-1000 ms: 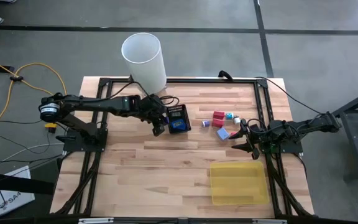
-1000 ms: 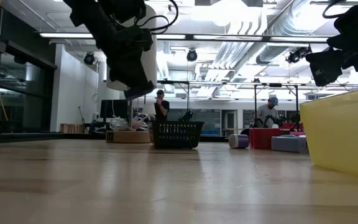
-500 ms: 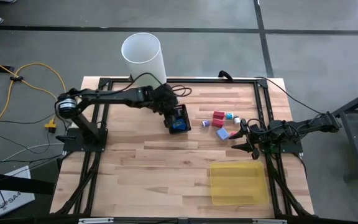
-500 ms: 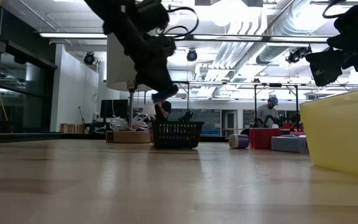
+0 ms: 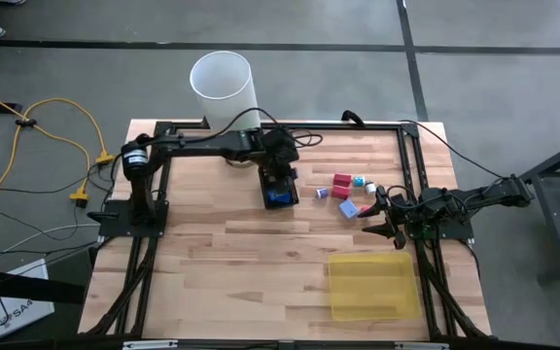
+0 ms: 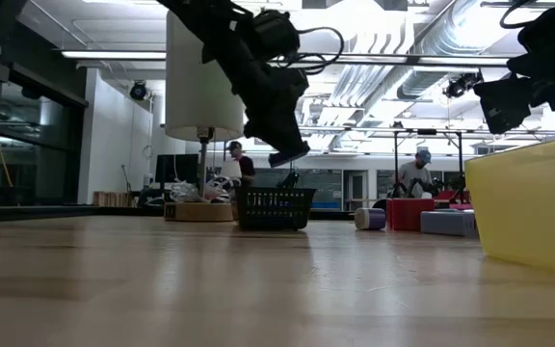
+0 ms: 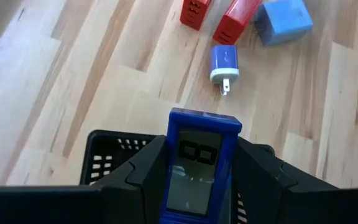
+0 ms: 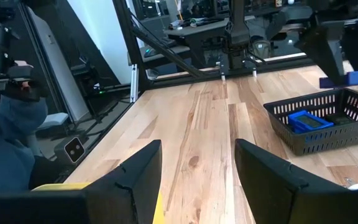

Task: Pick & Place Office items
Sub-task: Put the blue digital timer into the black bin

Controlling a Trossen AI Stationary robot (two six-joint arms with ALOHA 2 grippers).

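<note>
Wooden worktop [image 5: 261, 262] on a grey floor, framed in black rails; white cylinder [image 5: 226, 89] at upper centre of the high view.

Left hand [image 5: 278, 182]: we log it clamped on a blue item [image 7: 196, 167], poised over the black mesh box [image 5: 280, 187] at centre frame. Arm reaches in from the left along the worktop's far edge, wrist bent down.

Box contents: one more blue item [image 8: 307, 121].

Right hand [image 5: 377, 216]: we log it partly open, holding nothing, arm stretched in from the right edge, hanging over bare wood.

Loose items right of the box: red blocks [image 5: 341, 181], blue-and-white plug [image 7: 225, 63], pale blue block [image 5: 348, 208].

Yellow tray [image 5: 372, 285]: lower right.
</note>
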